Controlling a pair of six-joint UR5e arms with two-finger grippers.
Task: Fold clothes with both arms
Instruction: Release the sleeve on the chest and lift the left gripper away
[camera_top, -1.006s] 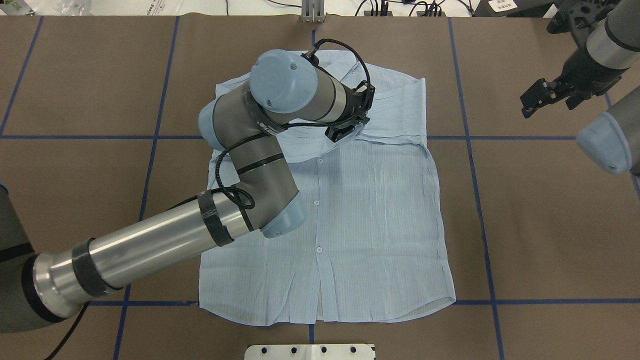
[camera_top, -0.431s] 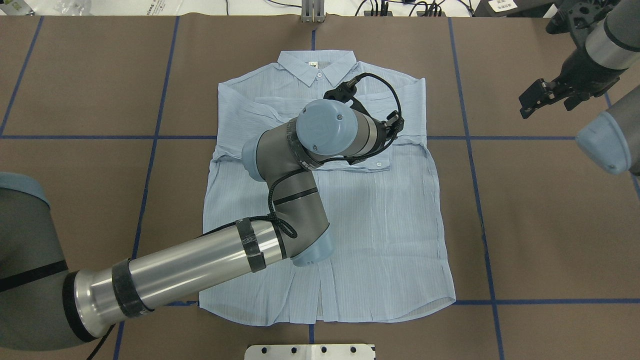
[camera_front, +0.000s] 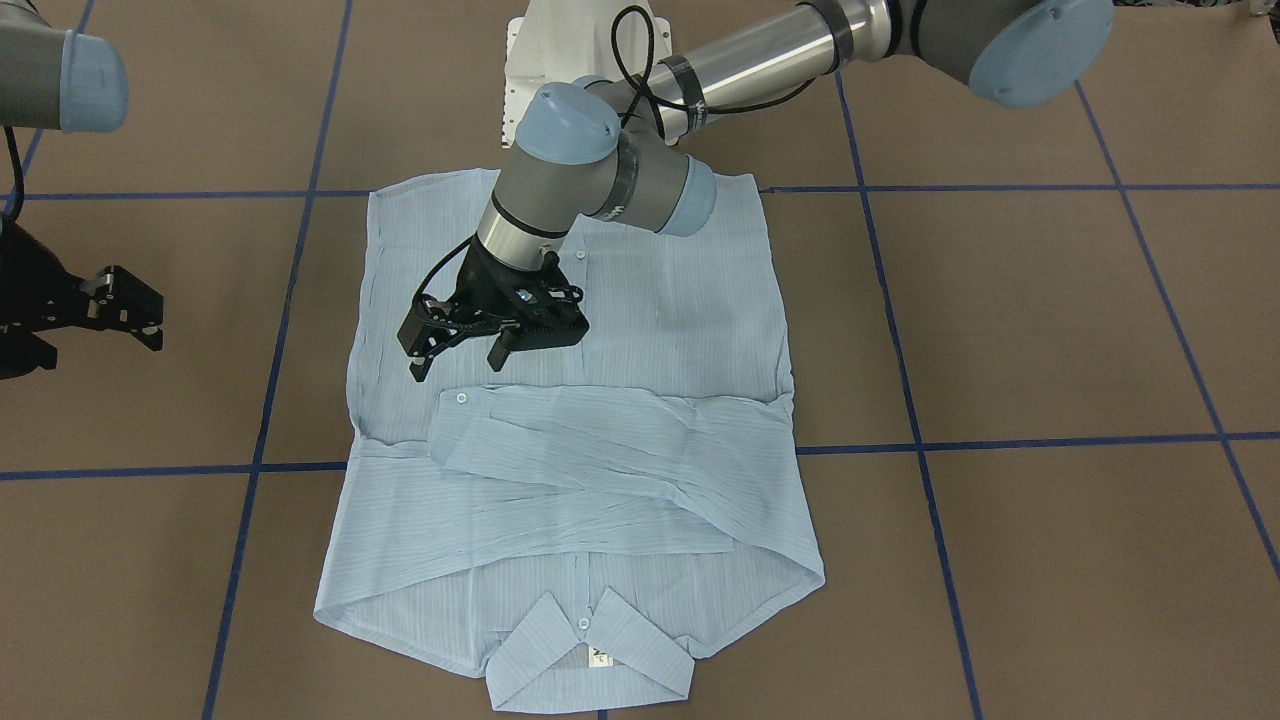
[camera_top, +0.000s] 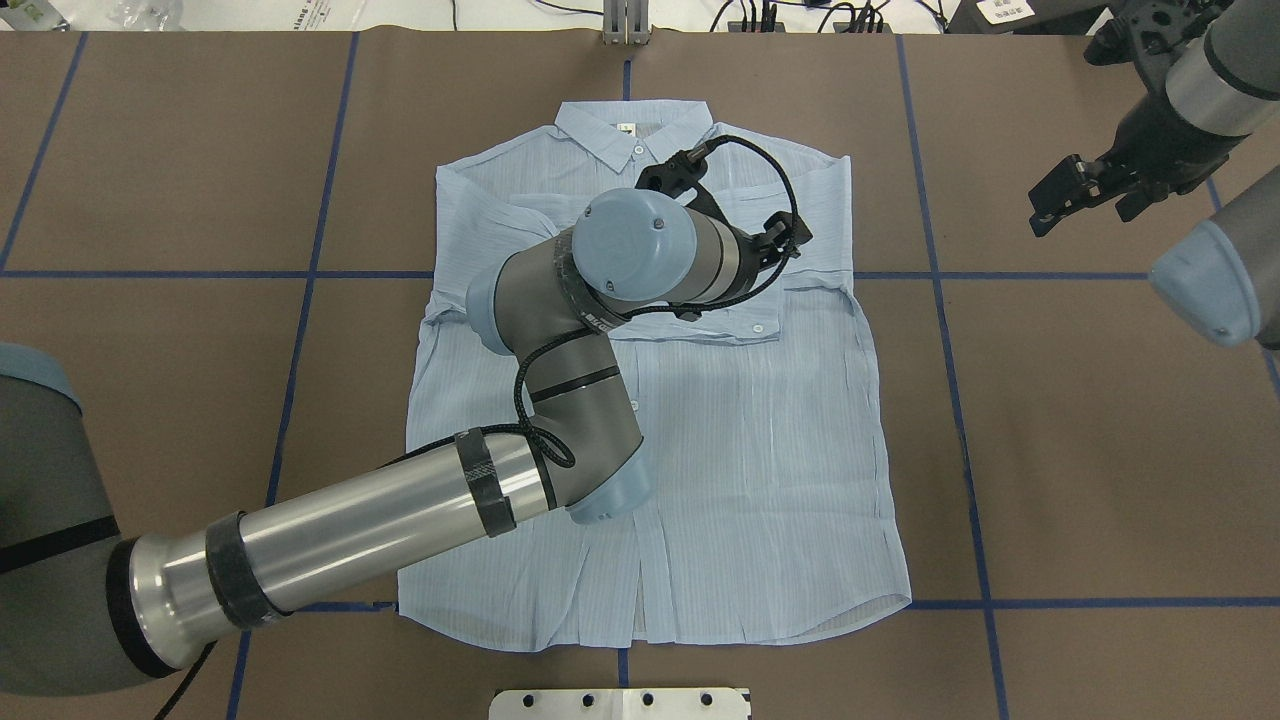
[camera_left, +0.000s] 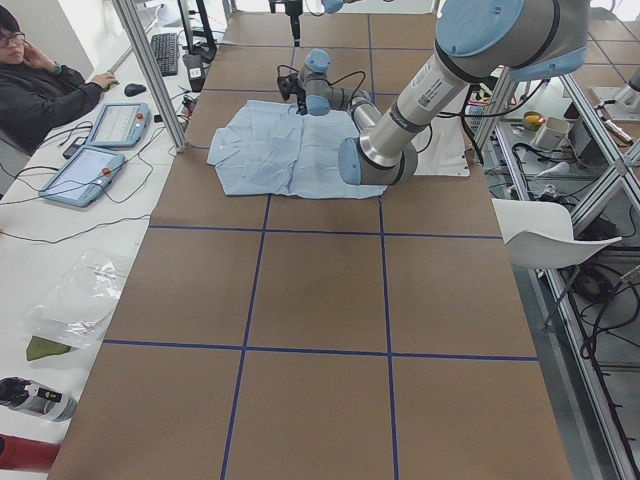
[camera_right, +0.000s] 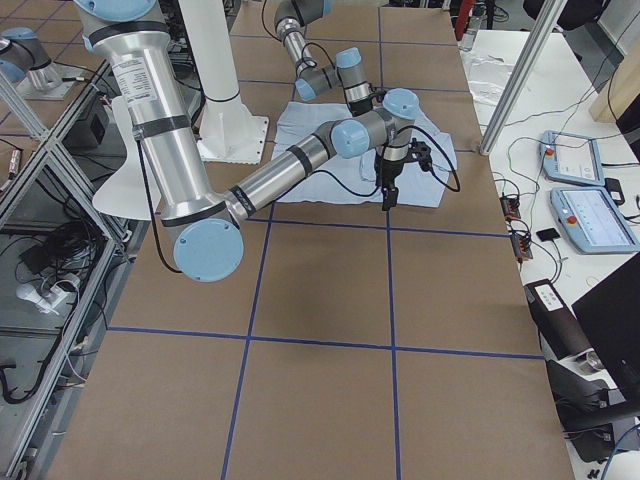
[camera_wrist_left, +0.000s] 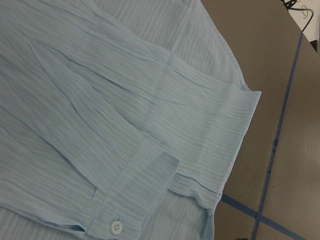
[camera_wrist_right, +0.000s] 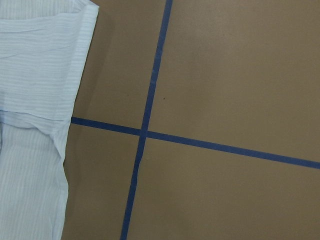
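**Shirt laid out, both grippers empty.** The light-blue shirt (camera_front: 680, 300) lies flat and front-up in the middle of your brown table (camera_front: 1050, 320). Its collar (camera_front: 590, 655) is at the side farthest from the robot and its hem is toward the robot's base. The sleeves are folded in across the chest. The upper sleeve (camera_front: 620, 435) ends in a cuff (camera_front: 470, 412) with one white button (camera_front: 461, 398), on the robot's right half of the shirt.

Your left gripper (camera_front: 457, 364) hangs over the shirt front, pointing down, its two fingers spread with nothing between them. The fingertips stand near that cuff, well above it. They do not touch the cloth. The left wrist camera looks down on the same cuff (camera_wrist_left: 145, 175) and its button (camera_wrist_left: 116, 227), with no finger in its picture. In the overhead view the left arm (camera_top: 560, 400) covers most of its own gripper.

Your right gripper (camera_top: 1050, 208) is held over bare table, well apart from the shirt and out beyond its shoulder on the robot's right. Its fingers are parted and empty. Its wrist camera takes in only the shirt's edge (camera_wrist_right: 35, 100) and a crossing of blue tape lines (camera_wrist_right: 142, 134).
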